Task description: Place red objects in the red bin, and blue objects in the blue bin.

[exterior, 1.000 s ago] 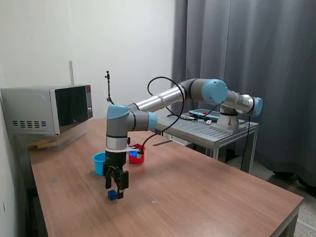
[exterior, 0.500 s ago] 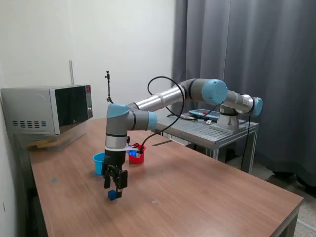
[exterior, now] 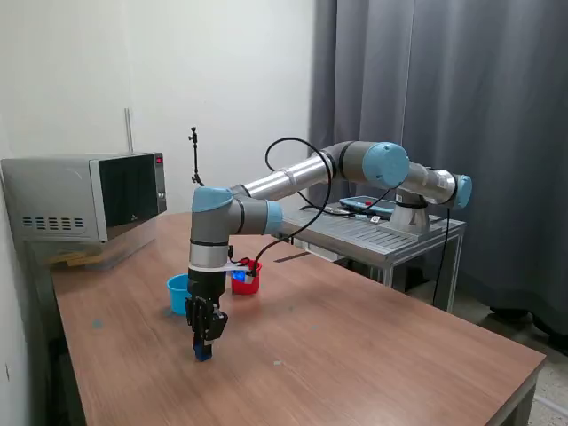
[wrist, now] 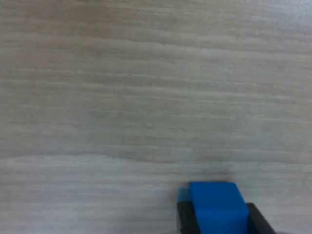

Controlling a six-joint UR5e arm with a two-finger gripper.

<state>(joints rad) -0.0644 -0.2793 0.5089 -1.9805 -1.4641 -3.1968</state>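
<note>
On the wooden table (exterior: 355, 346), a small dark blue cube (exterior: 203, 353) rests between the fingertips of my gripper (exterior: 203, 346), which points straight down and is shut on it. The wrist view shows the same blue cube (wrist: 214, 200) on the wood, with a dark finger (wrist: 185, 220) pressed against each side. The light blue cup (exterior: 178, 292) stands just behind the gripper, towards the exterior view's left. Partly hidden by my arm, the red cup (exterior: 248, 281) stands further back. No red objects show in the wrist view.
A microwave (exterior: 89, 195) stands at the table's back on the exterior view's left, and a thin stand (exterior: 193, 160) rises behind the table. On the exterior view's right, a metal side table (exterior: 382, 232) carries the arm's base.
My gripper has come down a little over the blue cube. Its fingers, spread wide before, have shut on the cube's sides. The cups have not moved.
</note>
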